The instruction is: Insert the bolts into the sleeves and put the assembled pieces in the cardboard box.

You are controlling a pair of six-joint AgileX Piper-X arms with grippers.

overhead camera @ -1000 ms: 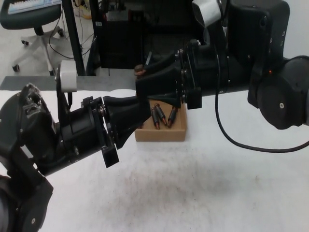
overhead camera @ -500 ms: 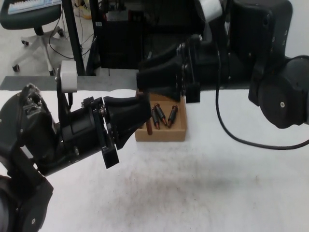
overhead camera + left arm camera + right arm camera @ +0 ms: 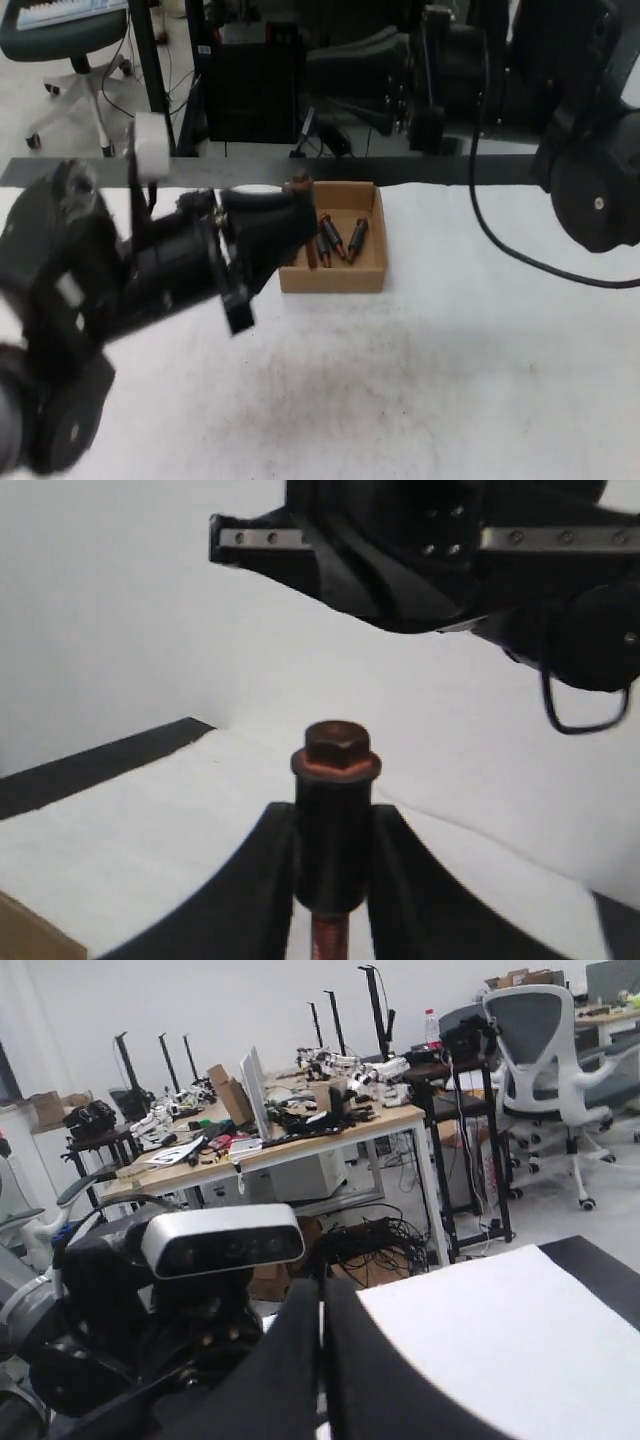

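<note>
Within the last second the right pincer (image 3: 318, 82) had come off the bolt (image 3: 298, 182) and risen well above and behind it. A second earlier it was nose to nose with the left pincer (image 3: 290, 212) over the cardboard box (image 3: 330, 279). The left arm had also tilted upward a little, carrying the piece with it. Judged from that, the insertion step was done and this piece still had to be placed. The box lay just beyond and below the left pincer's tip, with several finished pieces (image 3: 331, 238) already lying inside it on the desk (image 3: 450, 350).

The left wrist view settled what the high view could not. The left pincer (image 3: 333, 852) was pinching the black sleeve (image 3: 332, 845) upright between its fingers. The bolt (image 3: 335, 752) sat fully through it, with the flanged head resting on the sleeve's top and coppery thread showing beneath. From the high view only the bolt's head and coppery shank could be made out at the fingertips.

The right wrist view showed the right pincer (image 3: 321, 1298) pressed together with nothing between its fingers, pointing out toward the room. The box and its contents were plain to see in the high view.
</note>
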